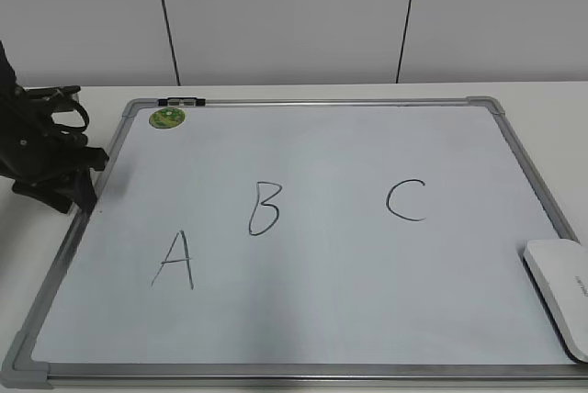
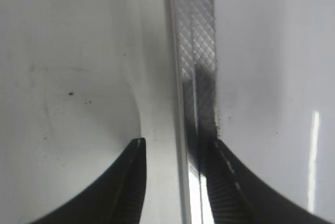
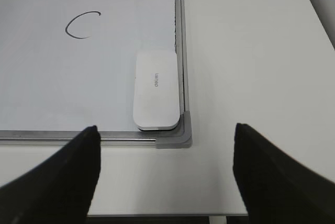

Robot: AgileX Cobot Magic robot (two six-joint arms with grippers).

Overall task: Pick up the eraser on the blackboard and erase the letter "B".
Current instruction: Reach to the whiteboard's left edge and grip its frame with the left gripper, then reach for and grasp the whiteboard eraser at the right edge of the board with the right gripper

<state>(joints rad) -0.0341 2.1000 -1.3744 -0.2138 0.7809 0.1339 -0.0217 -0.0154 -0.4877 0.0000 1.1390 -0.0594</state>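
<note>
The blackboard [image 1: 312,320] is a white board with a grey frame, lying flat on the table. The black letter "B" [image 1: 264,208] is at its middle left, between "A" [image 1: 175,261] and "C" [image 1: 405,200]. The white eraser [image 1: 560,294] lies on the board's near right corner; it also shows in the right wrist view [image 3: 155,90] against the frame. My right gripper [image 3: 166,150] is open and empty, above the bare table short of the eraser. My left gripper [image 2: 175,145] is open, low over the board's left frame rail [image 2: 193,51]; its arm [image 1: 46,150] is at the left edge.
A round green sticker [image 1: 167,118] sits at the board's far left corner, beside a small black clip [image 1: 181,100] on the frame. The white table [image 3: 251,67] extends right of the board. A panelled wall [image 1: 294,16] stands behind.
</note>
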